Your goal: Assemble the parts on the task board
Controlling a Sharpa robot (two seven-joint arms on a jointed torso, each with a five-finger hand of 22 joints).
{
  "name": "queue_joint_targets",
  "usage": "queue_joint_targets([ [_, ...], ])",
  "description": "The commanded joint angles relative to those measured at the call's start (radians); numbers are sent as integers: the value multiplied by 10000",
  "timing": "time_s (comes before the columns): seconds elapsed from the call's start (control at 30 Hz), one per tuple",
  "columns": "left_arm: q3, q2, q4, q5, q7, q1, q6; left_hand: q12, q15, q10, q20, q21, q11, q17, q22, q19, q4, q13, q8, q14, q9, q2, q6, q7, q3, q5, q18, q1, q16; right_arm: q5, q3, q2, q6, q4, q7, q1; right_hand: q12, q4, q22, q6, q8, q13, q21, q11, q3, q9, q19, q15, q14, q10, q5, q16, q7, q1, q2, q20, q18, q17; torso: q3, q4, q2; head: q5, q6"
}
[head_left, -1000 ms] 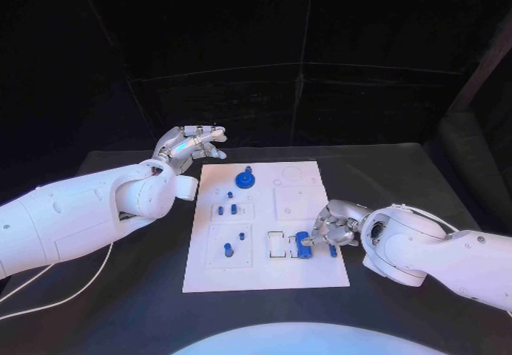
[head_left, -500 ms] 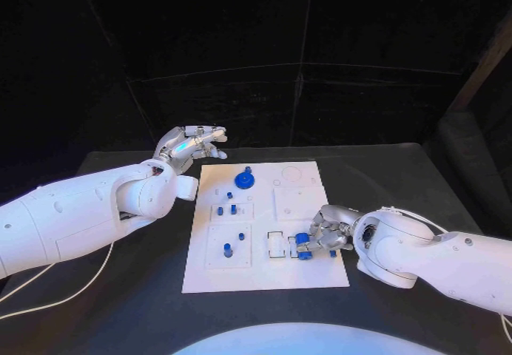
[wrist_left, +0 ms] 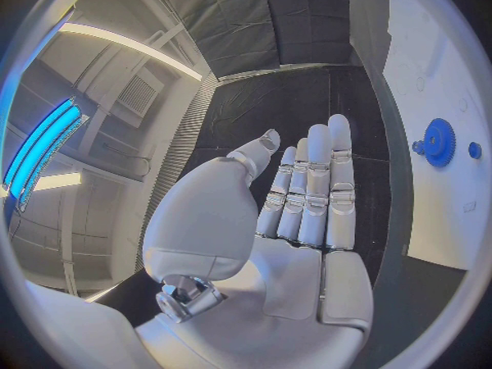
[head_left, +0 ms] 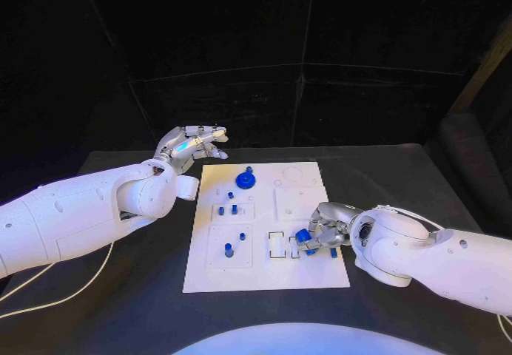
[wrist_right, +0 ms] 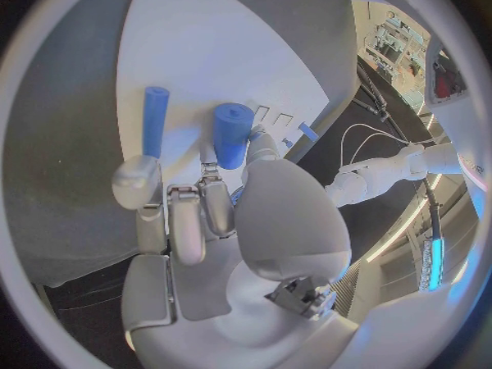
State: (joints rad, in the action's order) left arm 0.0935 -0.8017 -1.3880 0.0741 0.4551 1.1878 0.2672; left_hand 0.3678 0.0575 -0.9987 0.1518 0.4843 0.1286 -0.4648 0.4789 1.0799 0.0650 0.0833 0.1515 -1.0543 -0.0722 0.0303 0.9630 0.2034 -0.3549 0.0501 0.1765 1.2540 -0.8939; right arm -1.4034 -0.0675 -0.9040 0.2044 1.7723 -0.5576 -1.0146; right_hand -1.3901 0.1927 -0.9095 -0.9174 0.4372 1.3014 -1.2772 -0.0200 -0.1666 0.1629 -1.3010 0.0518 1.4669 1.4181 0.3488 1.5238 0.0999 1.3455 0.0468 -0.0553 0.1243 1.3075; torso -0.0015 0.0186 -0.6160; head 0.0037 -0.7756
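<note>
The white task board [head_left: 267, 274] lies in the middle of the table. My right hand [head_left: 326, 231] is low over the board's near right part and pinches a thick blue cylinder [head_left: 304, 239], which sits tilted beside a white rectangular frame [head_left: 277, 245]. In the right wrist view the cylinder [wrist_right: 233, 134] sticks out past the thumb, and a thin blue rod [wrist_right: 155, 119] lies flat on the board next to it. My left hand [head_left: 193, 146] hovers off the board's far left corner, fingers straight and holding nothing [wrist_left: 307, 197]. A blue gear [head_left: 246, 180] stands at the board's far end.
Small blue pegs [head_left: 227, 210] stand in the board's left column, with one more [head_left: 228, 250] nearer me. The thin rod [head_left: 332, 251] lies just on the near side of my right hand. The left wrist view shows the gear [wrist_left: 439, 142] and a blue peg [wrist_left: 475, 150]. Black table surrounds the board.
My right hand has shifted slightly toward the board's middle, and the thick blue cylinder in it has tipped up from lying flat. The left hand has stayed still.
</note>
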Motion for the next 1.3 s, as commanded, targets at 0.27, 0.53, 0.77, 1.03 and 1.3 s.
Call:
queue_joint_targets([
  [0.27, -1, 0, -15, -71, 34, 15, -109, 46, -26, 77, 32, -63, 30, 21, -12, -17, 77, 13, 44, 70, -10, 11, -75, 1, 21, 19, 49, 130, -48, -84, -78, -344, 177, 184, -215, 81, 58, -337, -22, -6, 44, 46, -48, 0, 461, -85, 26, -24, 828, 0, 1521, 25, 31, 628, -328, -32, -96, 1625, 2, 9, -4, -37, 13],
  [0.53, 0, 33, 2, -71, 17, 14, -129, 46, -26, 77, 32, -63, 30, 21, -12, -17, 77, 13, 44, 70, -10, 11, -75, 1, 21, 19, 49, 130, -48, 995, -76, -482, 1153, 370, -19, 80, 68, -205, -69, -92, -5, 92, -76, 13, 705, -165, 11, -15, 834, 25, 2002, 36, 15, 491, -350, -26, -102, 1651, -5, -8, -3, -58, 63],
  [0.77, 0, 37, -4, -71, 31, 13, -118, 54, -27, 82, 30, -61, 29, 27, -13, -17, 89, 12, 50, 73, -9, 12, -78, 1, 21, 19, 49, 142, -51, 1358, -74, -531, 2556, 475, 654, 80, 101, -7, -136, -376, 18, 92, -112, 92, 871, -203, -21, 41, 835, 44, 2196, 35, -84, 284, -291, 12, -107, 1653, -10, -2, -2, -41, 104],
  [1.03, 0, 39, -7, -71, 45, 13, -113, 54, -27, 82, 30, -61, 29, 27, -13, -17, 89, 12, 50, 73, -9, 12, -78, 1, 21, 19, 49, 142, -51, 1496, -71, -416, 2798, 653, 1002, 79, 92, 203, -214, -515, -23, 139, -153, 129, 943, -251, -69, 80, 844, 96, 2224, 51, -124, 51, -179, 54, -121, 1689, -9, -16, -6, 26, 76],
  [1.3, 0, 50, 1, -71, 46, 13, -120, 54, -27, 82, 30, -61, 29, 27, -13, -17, 89, 12, 50, 73, -9, 12, -78, 1, 21, 19, 49, 142, -51, 1536, -69, 4, 2094, 553, 849, 79, 107, 409, -253, -670, -28, 150, -172, 159, 973, -266, -91, 102, 852, 122, 2191, 65, -166, -163, -151, 75, -128, 1721, -13, -8, -7, 84, 39],
])
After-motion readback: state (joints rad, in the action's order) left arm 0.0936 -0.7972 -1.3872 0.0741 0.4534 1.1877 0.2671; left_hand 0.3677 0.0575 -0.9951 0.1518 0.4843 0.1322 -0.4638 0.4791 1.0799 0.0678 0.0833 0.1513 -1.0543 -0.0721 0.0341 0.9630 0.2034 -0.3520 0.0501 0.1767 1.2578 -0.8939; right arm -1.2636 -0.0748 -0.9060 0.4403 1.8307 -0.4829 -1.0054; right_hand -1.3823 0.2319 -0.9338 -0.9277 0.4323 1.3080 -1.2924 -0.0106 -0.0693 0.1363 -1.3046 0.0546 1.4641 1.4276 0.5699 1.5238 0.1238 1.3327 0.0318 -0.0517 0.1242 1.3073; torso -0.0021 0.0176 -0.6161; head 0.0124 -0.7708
